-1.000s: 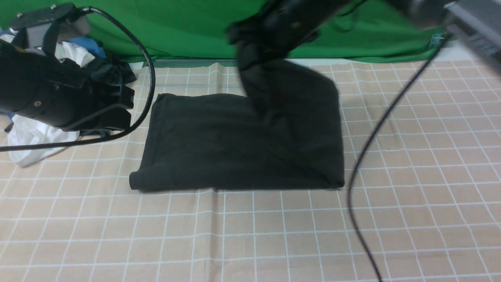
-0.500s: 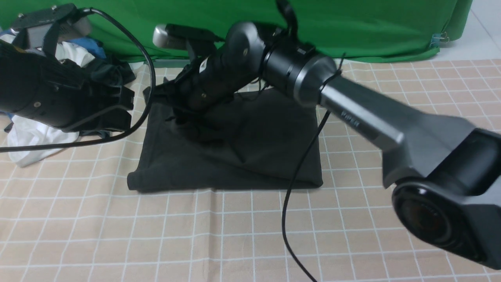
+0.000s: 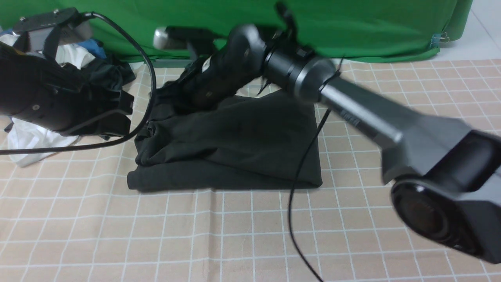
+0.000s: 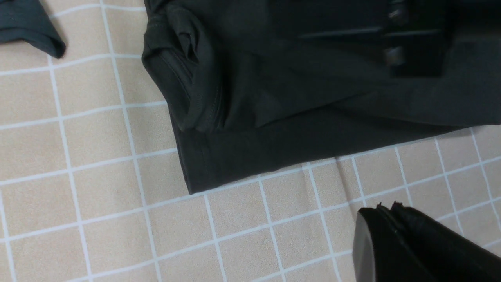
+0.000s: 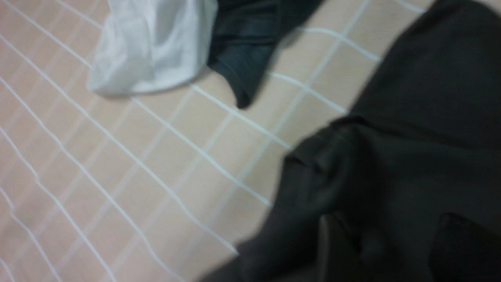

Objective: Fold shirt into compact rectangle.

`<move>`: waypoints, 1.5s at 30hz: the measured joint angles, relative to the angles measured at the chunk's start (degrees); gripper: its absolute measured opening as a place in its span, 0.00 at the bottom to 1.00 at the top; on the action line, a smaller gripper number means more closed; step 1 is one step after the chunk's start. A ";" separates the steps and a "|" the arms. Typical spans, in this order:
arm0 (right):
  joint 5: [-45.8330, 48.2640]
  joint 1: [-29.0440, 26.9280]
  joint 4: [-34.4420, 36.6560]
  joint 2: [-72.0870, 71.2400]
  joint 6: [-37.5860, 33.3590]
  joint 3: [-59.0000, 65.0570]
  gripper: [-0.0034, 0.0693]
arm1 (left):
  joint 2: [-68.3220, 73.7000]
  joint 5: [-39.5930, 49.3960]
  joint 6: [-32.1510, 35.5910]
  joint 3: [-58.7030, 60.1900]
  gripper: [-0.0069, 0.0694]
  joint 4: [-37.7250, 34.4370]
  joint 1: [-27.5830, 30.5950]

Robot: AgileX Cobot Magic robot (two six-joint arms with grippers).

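black shirt (image 3: pixel 235 145) lies folded

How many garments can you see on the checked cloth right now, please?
At least 3: the black shirt folded mid-cloth, and a white garment and a dark garment heaped by the left arm, which may hide more.

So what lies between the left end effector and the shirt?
Only bare checked cloth. The left wrist view shows the shut left end effector apart from the shirt, with nothing lying on the squares between them.
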 joint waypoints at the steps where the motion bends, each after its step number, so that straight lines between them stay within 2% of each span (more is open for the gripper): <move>1: 1.44 -0.48 -0.95 -0.43 -0.07 -0.24 0.39 | 0.00 0.00 0.00 0.00 0.11 0.21 0.00; 2: 3.92 -1.35 -2.51 -1.13 -0.35 -0.52 0.26 | -0.05 0.13 -0.12 0.00 0.11 0.61 0.00; 3: 5.64 -2.03 -3.42 -1.37 -0.44 -0.65 0.18 | -0.19 0.20 -0.37 0.00 0.11 0.95 0.00; 6: 10.44 -2.82 -4.67 -0.58 -0.44 -0.65 0.11 | -1.03 0.28 -0.65 0.00 0.11 1.82 0.00; 11: 15.55 -0.74 -4.75 3.30 -0.65 -0.48 0.10 | -2.92 0.27 -0.77 0.00 0.11 2.35 0.00; 20: 17.02 4.39 -5.17 5.11 -2.91 -0.73 0.10 | -4.33 0.64 -3.74 0.00 0.11 5.84 0.00; 24: 18.42 3.18 -5.00 4.51 -3.03 -3.71 0.10 | -4.57 0.97 -5.94 0.00 0.11 7.37 0.00; 31: 18.40 -2.39 -5.14 -2.96 -2.99 -4.46 0.10 | -3.95 0.28 -7.77 0.00 0.11 7.01 0.00; 34: 18.21 -5.52 -5.14 -7.65 -3.19 0.66 0.10 | -2.06 -0.03 -7.90 0.00 0.11 6.15 0.00; 38: 18.29 -8.89 -5.98 -17.11 -6.48 17.05 0.10 | 2.77 -1.51 -5.92 0.00 0.11 1.42 0.00; 40: 18.37 -9.14 -6.64 -19.09 -7.38 21.00 0.10 | 4.51 -2.43 -4.04 0.00 0.11 -1.16 0.00; 41: 18.11 -9.44 -7.55 -22.64 -8.32 28.29 0.10 | 7.52 -3.87 -1.52 -0.05 0.11 -4.67 -0.17; 42: 17.73 -9.49 -7.80 -23.47 -8.61 30.29 0.10 | 8.60 -4.52 -0.67 -0.05 0.11 -5.86 -0.39; 45: 13.53 -9.49 -8.19 -25.83 -9.07 38.50 0.10 | 14.76 -8.06 1.45 -0.38 0.11 -8.68 -3.61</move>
